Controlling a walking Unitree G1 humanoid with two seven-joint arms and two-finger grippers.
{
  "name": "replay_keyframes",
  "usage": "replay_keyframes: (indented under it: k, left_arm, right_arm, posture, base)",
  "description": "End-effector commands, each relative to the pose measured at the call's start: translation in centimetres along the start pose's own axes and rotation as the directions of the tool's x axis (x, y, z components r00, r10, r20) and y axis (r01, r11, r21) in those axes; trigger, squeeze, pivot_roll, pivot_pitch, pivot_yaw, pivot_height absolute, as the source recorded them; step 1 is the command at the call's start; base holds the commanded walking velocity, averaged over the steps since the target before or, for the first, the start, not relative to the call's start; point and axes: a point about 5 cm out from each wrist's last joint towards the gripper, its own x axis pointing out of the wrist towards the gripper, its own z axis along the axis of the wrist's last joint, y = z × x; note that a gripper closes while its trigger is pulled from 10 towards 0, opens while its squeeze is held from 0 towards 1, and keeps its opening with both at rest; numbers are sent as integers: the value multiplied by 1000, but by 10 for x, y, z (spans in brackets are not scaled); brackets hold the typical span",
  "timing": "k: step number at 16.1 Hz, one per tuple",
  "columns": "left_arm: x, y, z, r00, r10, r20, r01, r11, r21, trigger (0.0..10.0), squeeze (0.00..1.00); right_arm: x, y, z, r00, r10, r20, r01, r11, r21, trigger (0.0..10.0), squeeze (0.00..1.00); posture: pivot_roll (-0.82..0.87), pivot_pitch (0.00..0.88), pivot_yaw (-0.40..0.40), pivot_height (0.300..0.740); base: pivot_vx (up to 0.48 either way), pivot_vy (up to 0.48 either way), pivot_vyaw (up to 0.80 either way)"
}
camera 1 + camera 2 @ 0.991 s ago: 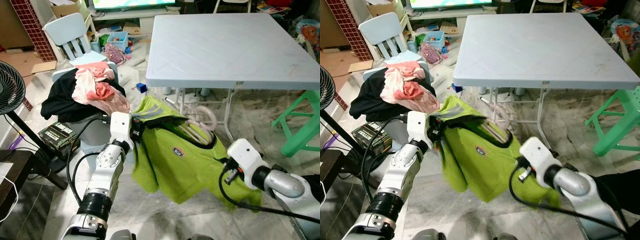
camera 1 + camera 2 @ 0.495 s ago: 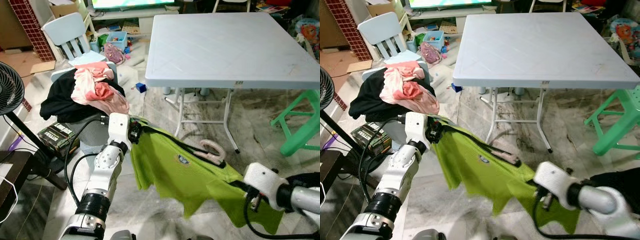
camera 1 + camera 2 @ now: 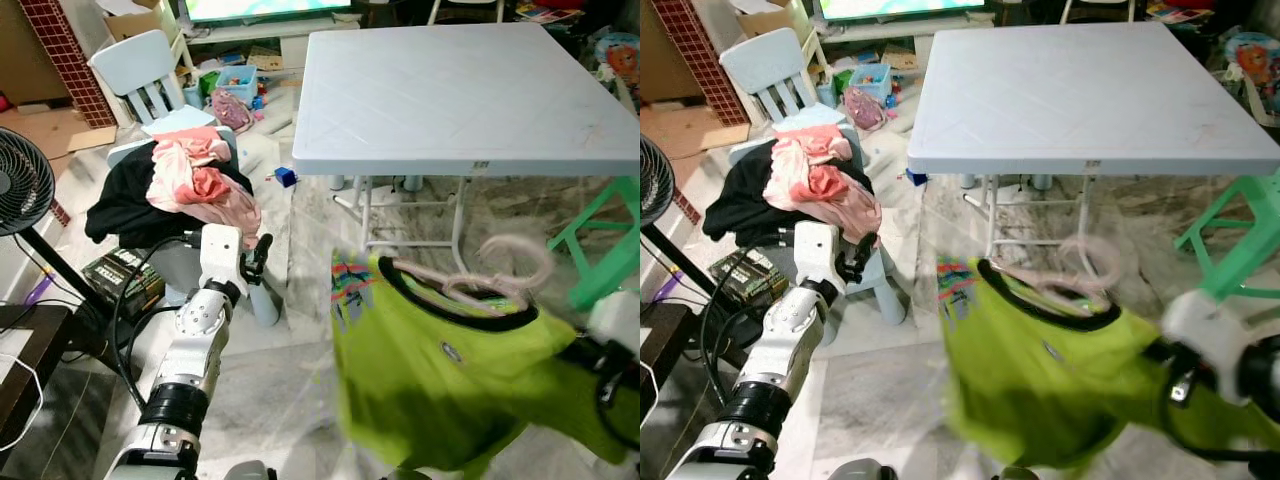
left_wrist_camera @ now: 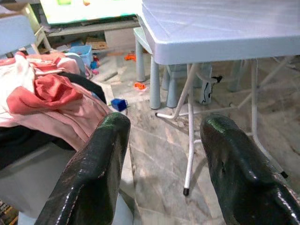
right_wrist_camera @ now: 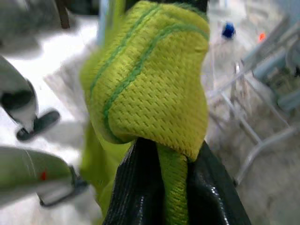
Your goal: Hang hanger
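A lime green shirt (image 3: pixel 450 385) with a dark collar hangs low over the floor to the right, blurred by motion. A pale pink hanger (image 3: pixel 505 272) sits in its collar, hook up. My right gripper (image 3: pixel 1162 352) is at the shirt's right side. It is shut on a fold of the green fabric, which the right wrist view shows pinched between the black fingers (image 5: pixel 140 187). My left gripper (image 3: pixel 258 250) is raised beside the clothes pile, apart from the shirt. It is open with nothing between its fingers (image 4: pixel 93 173).
A white folding table (image 3: pixel 460 90) stands just behind the shirt, its legs close to it. A chair heaped with black and pink clothes (image 3: pixel 190 185) is at the left, with a fan (image 3: pixel 20 180) and a box (image 3: pixel 125 275) beyond. A green stool (image 3: pixel 600 260) stands at the right.
My left gripper has let go of the shirt and now stands open. The shirt and hanger have swung right, held by the right gripper, which has moved further right.
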Motion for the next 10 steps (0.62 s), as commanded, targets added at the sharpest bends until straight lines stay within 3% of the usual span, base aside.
replay_keyframes:
  k: [1, 3, 5, 8, 10]
  left_arm:
    - [2, 3, 2, 1000, -3, -5, 3, 1000, 2, 10000, 0]
    - [3, -3, 3, 1000, -26, 3, 26, 1000, 11, 10000, 0]
    - [4, -15, 9, 995, -92, 31, 91, 995, 32, 10000, 0]
    - [5, -22, 18, 989, -132, 66, 130, 991, 36, 10000, 0]
    - [6, -28, 24, 985, -152, 86, 150, 988, 24, 10000, 0]
  right_arm:
    - [-8, -4, 20, 997, 15, 71, -12, 999, -43, 10000, 0]
    - [-5, -8, 23, 997, 4, 72, 0, 998, -55, 10000, 0]
    - [22, -9, 14, 994, -99, 35, 102, 989, -107, 10000, 0]
    - [57, -1, 25, 965, -207, 158, 222, 971, -84, 10000, 0]
    - [75, 3, 27, 941, -280, 189, 296, 954, -58, 10000, 0]
  posture:
    - [-145, 0, 85, 740]
    - [-143, 0, 86, 740]
    - [-139, 0, 84, 740]
    - [-139, 0, 84, 740]
    - [-120, 0, 77, 740]
  base:
    - [0, 0, 0]
    - [0, 0, 0]
    - [0, 0, 0]
    - [0, 0, 0]
    - [0, 0, 0]
